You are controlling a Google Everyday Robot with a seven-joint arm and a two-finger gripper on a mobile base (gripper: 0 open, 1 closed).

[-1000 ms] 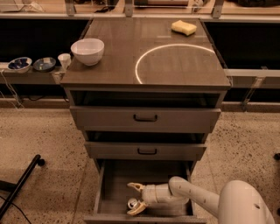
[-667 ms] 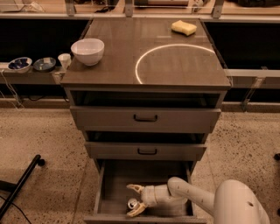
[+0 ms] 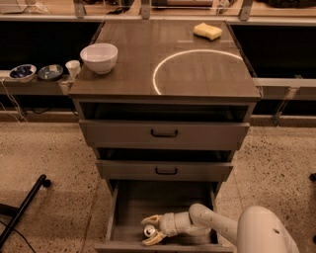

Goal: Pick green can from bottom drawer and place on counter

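A speckled beige stone floor (image 3: 54, 153) spreads around a grey-brown cabinet (image 3: 207, 133) under dim, warm light. Behind it runs a dark recess (image 3: 44, 42) below a long bench edge with metal posts (image 3: 79, 7). On the left a low pale ledge (image 3: 29, 89) carries two small dark dishes (image 3: 22, 72) and a white cup (image 3: 73, 67). A pale rail (image 3: 284, 82) runs on the right. A black pole (image 3: 24, 210) slants across the floor at lower left. The gripper (image 3: 148, 231) lies low in the open bottom drawer (image 3: 163, 197), jaws apart
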